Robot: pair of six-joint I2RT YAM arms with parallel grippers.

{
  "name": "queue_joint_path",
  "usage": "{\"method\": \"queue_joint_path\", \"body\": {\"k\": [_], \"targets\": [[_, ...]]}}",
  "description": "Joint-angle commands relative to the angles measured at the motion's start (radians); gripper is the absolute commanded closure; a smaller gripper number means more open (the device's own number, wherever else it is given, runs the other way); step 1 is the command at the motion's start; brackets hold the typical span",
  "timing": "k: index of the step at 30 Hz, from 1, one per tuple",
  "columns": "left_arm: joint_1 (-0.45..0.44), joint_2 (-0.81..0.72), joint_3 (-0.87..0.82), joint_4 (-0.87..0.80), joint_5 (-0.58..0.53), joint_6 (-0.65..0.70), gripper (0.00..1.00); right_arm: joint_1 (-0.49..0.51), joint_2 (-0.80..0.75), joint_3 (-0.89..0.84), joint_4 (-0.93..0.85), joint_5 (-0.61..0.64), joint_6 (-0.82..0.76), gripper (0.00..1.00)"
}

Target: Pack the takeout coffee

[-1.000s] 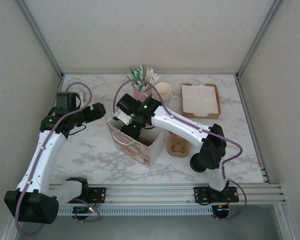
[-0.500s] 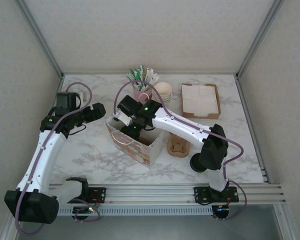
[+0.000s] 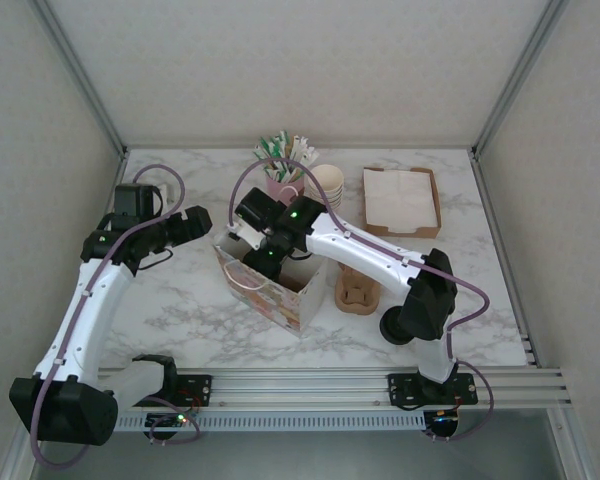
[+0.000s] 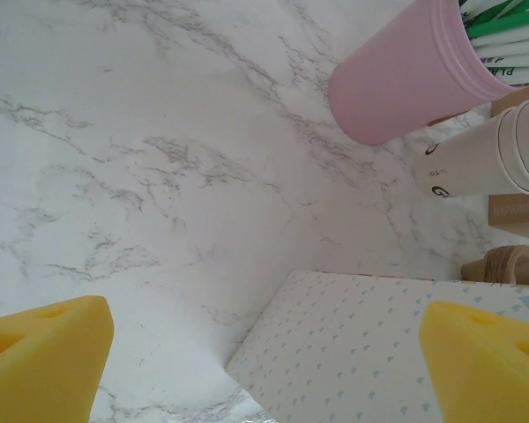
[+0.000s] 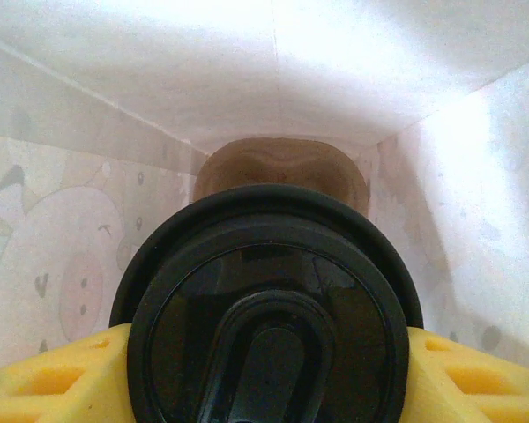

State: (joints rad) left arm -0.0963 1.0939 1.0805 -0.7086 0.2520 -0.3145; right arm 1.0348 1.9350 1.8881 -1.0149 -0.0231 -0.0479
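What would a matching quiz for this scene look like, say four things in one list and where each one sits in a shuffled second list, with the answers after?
Things:
1. takeout coffee
2. pink cup
3. brown tray
4. cup carrier

Places:
A. back right of the table, lined with white
B. between the fingers of the right gripper, inside the patterned bag
C. lying flat just right of the bag
D. standing at the back, holding green and white sticks

Pairs: 1-B, 2-D, 3-A, 4-C

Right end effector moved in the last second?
No. In the top view the right end effector, gripping the coffee cup, sits where it was against the bag rim.
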Motion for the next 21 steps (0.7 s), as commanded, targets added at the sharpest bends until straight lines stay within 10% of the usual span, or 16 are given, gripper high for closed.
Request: {"method": "queue_joint_path", "body": {"k": [1, 21], "targets": [[0.004, 0.003, 0.016, -0.019, -0.003, -0.002, 0.10, 0.009, -0.047, 0.034, -0.034, 0.012, 0.016, 0.44], [0.004, 0.009, 0.016, -0.020, -0.007, 0.000, 0.11, 0.011, 0.028, -0.013, -0.042, 0.030, 0.032, 0.44]]}}
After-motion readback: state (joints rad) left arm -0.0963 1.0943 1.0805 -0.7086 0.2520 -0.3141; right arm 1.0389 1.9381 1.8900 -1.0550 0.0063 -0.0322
